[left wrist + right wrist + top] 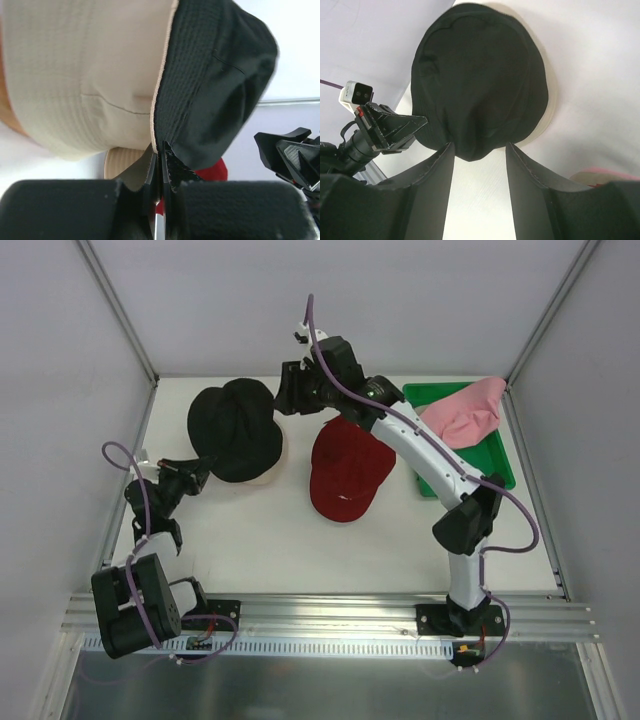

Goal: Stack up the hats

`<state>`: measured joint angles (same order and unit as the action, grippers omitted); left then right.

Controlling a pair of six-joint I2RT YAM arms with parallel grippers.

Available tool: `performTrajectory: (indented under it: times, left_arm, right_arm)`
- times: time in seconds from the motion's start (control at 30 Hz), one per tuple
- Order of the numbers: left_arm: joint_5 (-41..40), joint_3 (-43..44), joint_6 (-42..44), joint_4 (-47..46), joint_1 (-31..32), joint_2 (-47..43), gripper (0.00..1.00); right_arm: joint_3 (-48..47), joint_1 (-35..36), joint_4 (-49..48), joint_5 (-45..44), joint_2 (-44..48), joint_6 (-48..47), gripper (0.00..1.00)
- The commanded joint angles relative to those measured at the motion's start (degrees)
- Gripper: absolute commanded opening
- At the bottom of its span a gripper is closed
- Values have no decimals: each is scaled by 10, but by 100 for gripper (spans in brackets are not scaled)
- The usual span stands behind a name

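Half-open R gripper (479, 146) by black hat (480, 80).

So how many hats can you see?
4. A black hat sits on a cream hat at the back left. A red cap lies in the middle, and a pink hat rests on the green tray. Another may hide under the pile.

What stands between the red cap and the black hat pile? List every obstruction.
Nothing visible lies on the table between the red cap and the black hat. The right gripper hovers open at the black hat's far right edge, and its arm crosses above the cap's far side.
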<state>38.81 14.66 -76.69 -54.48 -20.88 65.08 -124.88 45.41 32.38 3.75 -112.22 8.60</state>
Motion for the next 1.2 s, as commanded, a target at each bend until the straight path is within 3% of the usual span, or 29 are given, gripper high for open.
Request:
performTrajectory:
  times: [0.0, 0.17, 0.37, 0.57, 0.6, 0.73, 0.9, 1.17]
  left_arm:
    - [-6, -16, 34, -25, -9, 8, 0]
    - [-2, -6, 21, -46, -10, 30, 0]
    - [6, 0, 12, -38, -12, 22, 0]
    - [16, 23, 26, -3, -12, -11, 24]
    - [14, 26, 30, 18, -12, -17, 36]
    - [3, 39, 73, 85, -12, -59, 62]
    - [-14, 60, 108, 141, -12, -82, 69]
    - [-64, 126, 188, 248, -13, -81, 70]
  right_arm:
    - [-26, -5, -8, 46, -11, 17, 49]
    - [-33, -12, -6, 50, -24, 19, 52]
    - [-106, -23, 7, 64, -74, 19, 63]
    - [-131, -30, -10, 71, -99, 26, 67]
    - [-130, -30, -13, 71, -105, 26, 67]
    - [-112, -30, -30, 72, -106, 24, 67]
    - [-101, -35, -50, 77, -113, 35, 67]
    - [-106, -45, -60, 86, -125, 44, 67]
